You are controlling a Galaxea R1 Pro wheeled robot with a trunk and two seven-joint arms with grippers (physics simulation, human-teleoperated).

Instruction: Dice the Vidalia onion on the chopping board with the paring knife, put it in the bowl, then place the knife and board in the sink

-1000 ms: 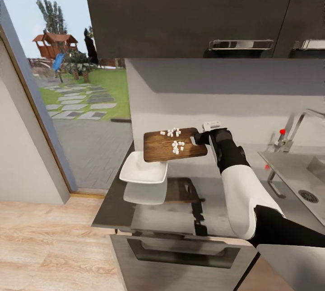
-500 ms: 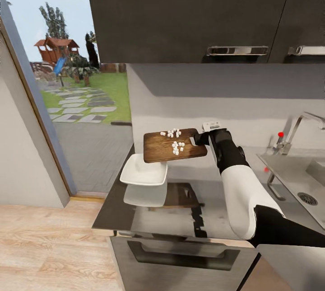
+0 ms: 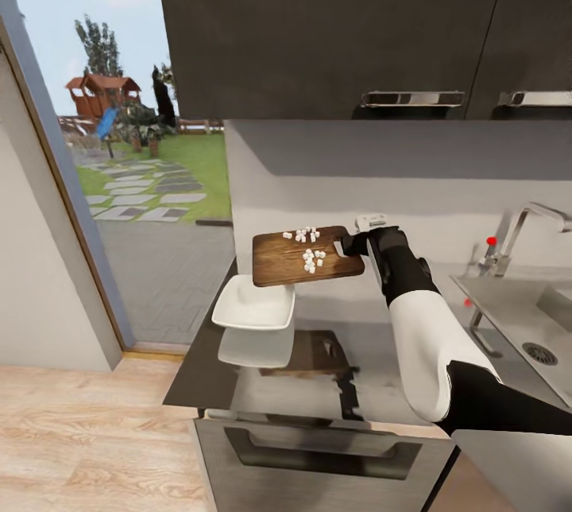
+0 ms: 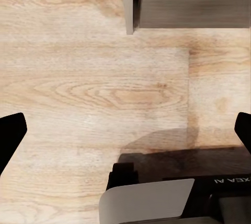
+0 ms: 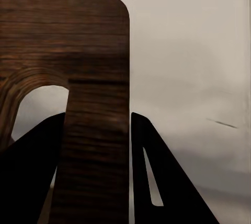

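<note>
Above the bowl, chopping board stays aloft.

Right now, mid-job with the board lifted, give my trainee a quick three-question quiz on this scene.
1. True or false: the diced onion is already in the bowl.
2. Which hand holds the chopping board, and by what part?
   A. left, by a corner
   B. right, by the handle end
   C. both, by the long edges
3. Fill in: the board's left end hangs above the ____.

Key:
1. False. The white pieces lie on the board.
2. B. The right hand is clamped on the handle end; the left hand hangs open above the wooden floor.
3. bowl.
</note>
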